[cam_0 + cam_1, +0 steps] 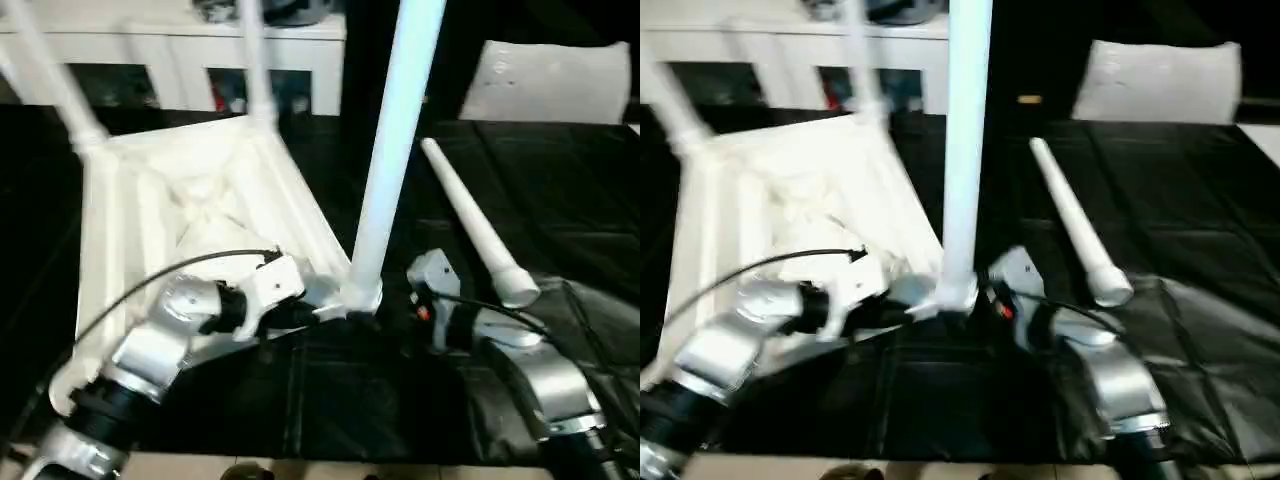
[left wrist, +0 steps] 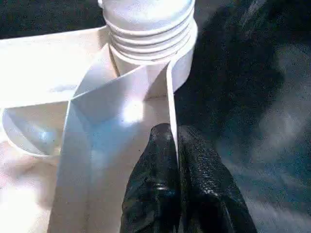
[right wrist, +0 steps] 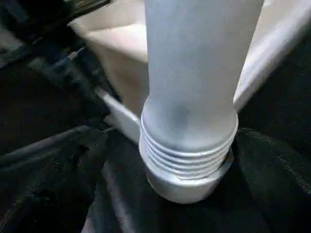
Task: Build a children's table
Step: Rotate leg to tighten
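The left gripper's (image 2: 176, 160) two black bumpy fingers (image 2: 154, 184) are pressed together on a thin white plastic wall of the table top, one finger on each side of it. That wall runs up to a round corner socket (image 2: 182, 68), and a long white round leg (image 1: 395, 150) with ridged rings at its end stands in that socket.

The right gripper (image 1: 420, 290) is just beside the bottom of that same leg, on the other side from the left one. Its fingers are apart. The bottom of the leg is seen between them.

The white plastic square table top (image 1: 190, 200) lies upside down on a black cloth (image 1: 560, 180), with its ribs facing up. Two more white legs (image 1: 55, 80) stand up at its far corners. A fourth white leg (image 1: 475, 225) lies loose on the black cloth, near the right arm.

Behind is a white cabinet with dark openings (image 1: 170, 60) and a white cushion-like bag (image 1: 545, 80). No words or labels can be read anywhere.
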### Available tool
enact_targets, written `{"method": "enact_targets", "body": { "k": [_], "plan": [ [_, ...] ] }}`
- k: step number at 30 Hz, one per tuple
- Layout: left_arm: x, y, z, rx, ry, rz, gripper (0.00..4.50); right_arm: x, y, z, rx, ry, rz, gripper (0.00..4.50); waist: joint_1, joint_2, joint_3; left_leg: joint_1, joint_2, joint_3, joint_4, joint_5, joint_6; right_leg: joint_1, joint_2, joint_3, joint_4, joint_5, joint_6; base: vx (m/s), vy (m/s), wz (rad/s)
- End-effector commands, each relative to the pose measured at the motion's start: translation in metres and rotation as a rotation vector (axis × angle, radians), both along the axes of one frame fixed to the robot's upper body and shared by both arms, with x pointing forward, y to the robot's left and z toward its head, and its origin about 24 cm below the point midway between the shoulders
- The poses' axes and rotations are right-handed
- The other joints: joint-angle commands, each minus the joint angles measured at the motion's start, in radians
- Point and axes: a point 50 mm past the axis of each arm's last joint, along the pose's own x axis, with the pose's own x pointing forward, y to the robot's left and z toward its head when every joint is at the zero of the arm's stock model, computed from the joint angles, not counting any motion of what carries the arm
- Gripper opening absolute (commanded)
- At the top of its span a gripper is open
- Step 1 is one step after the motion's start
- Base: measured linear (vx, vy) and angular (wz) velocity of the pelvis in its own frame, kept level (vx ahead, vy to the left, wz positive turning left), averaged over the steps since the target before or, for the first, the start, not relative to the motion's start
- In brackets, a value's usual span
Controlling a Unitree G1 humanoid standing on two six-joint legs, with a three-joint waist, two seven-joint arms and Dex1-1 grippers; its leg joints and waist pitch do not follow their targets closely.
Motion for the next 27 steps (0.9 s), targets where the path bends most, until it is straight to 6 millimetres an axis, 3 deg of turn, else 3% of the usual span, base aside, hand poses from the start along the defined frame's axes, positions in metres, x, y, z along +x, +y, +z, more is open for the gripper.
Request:
{"method": "enact_targets", "body": {
  "k": [1, 5, 10, 13, 15, 19, 20, 23, 27],
  "plan": [
    [-0.007, -0.014, 0.006, -0.01, 0.007, -0.179, 0.0, 0.0, 0.002, 0.004, -0.02, -0.03, 0.089, 4.46, -0.003, 0.006, -0.06, 0.015, 0.06, -0.019, -0.065, -0.203, 0.043, 0.05, -0.088, 0.058, -0.08, -0.215, -0.177, 0.0, 0.0, 0.0],
    [-0.01, -0.012, 0.004, 0.002, 0.024, -0.226, 0.0, 0.0, 0.0, 0.005, -0.028, -0.032, 0.128, 4.46, 0.007, 0.004, -0.059, 0.021, 0.062, -0.016, -0.065, -0.22, 0.037, 0.044, -0.088, 0.061, -0.083, -0.241, -0.177, 0.0, 0.0, 0.0],
    [-0.015, -0.01, 0.002, 0.022, 0.048, -0.332, 0.0, 0.0, -0.002, 0.006, -0.041, -0.027, 0.222, 4.46, 0.01, 0.004, -0.062, 0.014, 0.062, -0.019, -0.065, -0.206, 0.04, 0.051, -0.089, 0.058, -0.077, -0.219, -0.18, 0.0, 0.0, 0.0],
    [-0.016, -0.01, 0.002, 0.029, 0.048, -0.345, 0.0, -0.002, -0.002, 0.006, -0.039, -0.01, 0.261, 4.3, 0.01, 0.002, -0.063, 0.013, 0.062, -0.019, -0.064, -0.196, 0.043, 0.053, -0.09, 0.058, -0.075, -0.206, -0.184, 0.0, 0.0, 0.0],
    [-0.016, -0.009, 0.002, 0.034, 0.042, -0.352, 0.0, -0.004, -0.002, 0.006, -0.043, 0.002, 0.292, 3.96, 0.01, 0.002, -0.064, 0.011, 0.062, -0.019, -0.062, -0.189, 0.047, 0.055, -0.09, 0.057, -0.073, -0.198, -0.187, 0.0, 0.0, 0.0],
    [-0.016, -0.006, 0.002, 0.042, 0.043, -0.362, 0.0, -0.003, -0.002, 0.003, -0.055, 0.005, 0.301, 3.83, 0.008, 0.002, -0.065, 0.01, 0.061, -0.019, -0.062, -0.185, 0.048, 0.055, -0.089, 0.056, -0.073, -0.198, -0.191, 0.0, 0.0, 0.0],
    [-0.016, -0.004, 0.001, 0.05, 0.043, -0.369, 0.0, -0.003, 0.0, 0.003, -0.048, 0.007, 0.302, 3.55, 0.009, 0.004, -0.064, 0.011, 0.06, -0.019, -0.061, -0.189, 0.046, 0.054, -0.09, 0.056, -0.074, -0.207, -0.192, 0.0, 0.0, 0.0],
    [-0.017, -0.003, 0.001, 0.055, 0.046, -0.376, 0.0, -0.003, 0.002, 0.003, -0.037, 0.012, 0.305, 3.41, 0.007, -0.001, -0.063, 0.011, 0.061, -0.019, -0.062, -0.196, 0.043, 0.055, -0.089, 0.056, -0.076, -0.23, -0.184, 0.0, 0.0, 0.0],
    [-0.017, -0.003, 0.0, 0.052, 0.054, -0.377, 0.0, -0.003, 0.005, 0.002, -0.02, 0.026, 0.311, 3.12, 0.007, 0.002, -0.063, 0.012, 0.061, -0.019, -0.062, -0.198, 0.04, 0.053, -0.088, 0.056, -0.076, -0.236, -0.184, 0.0, 0.0, 0.0]
  ]
}}
